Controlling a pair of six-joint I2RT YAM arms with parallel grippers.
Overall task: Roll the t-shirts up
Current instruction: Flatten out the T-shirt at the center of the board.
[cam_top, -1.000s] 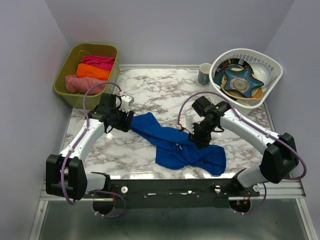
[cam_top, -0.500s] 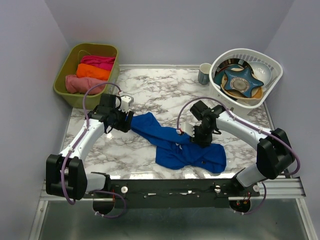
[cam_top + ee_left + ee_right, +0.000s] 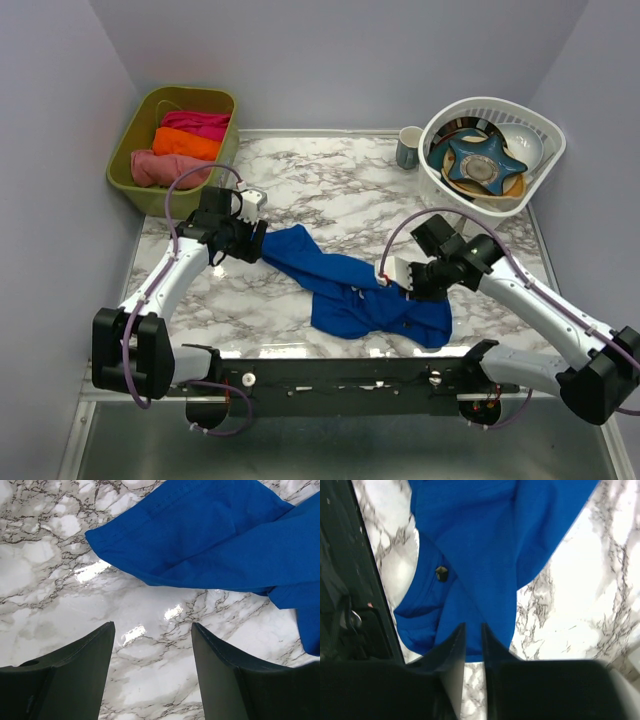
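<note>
- One royal-blue cloth t-shirt (image 3: 350, 290) lies crumpled on the marble tabletop (image 3: 320, 180), toward its near edge.
- It is not rolled: a narrow bunched band runs from the upper left down into a wider, folded heap at the lower right.
- A stitched hem shows at its left end.

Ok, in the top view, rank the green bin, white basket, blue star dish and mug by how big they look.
1. Green bin and white basket: about alike, too close to rank.
2. Blue star dish.
3. Mug, clearly the smallest.
</note>
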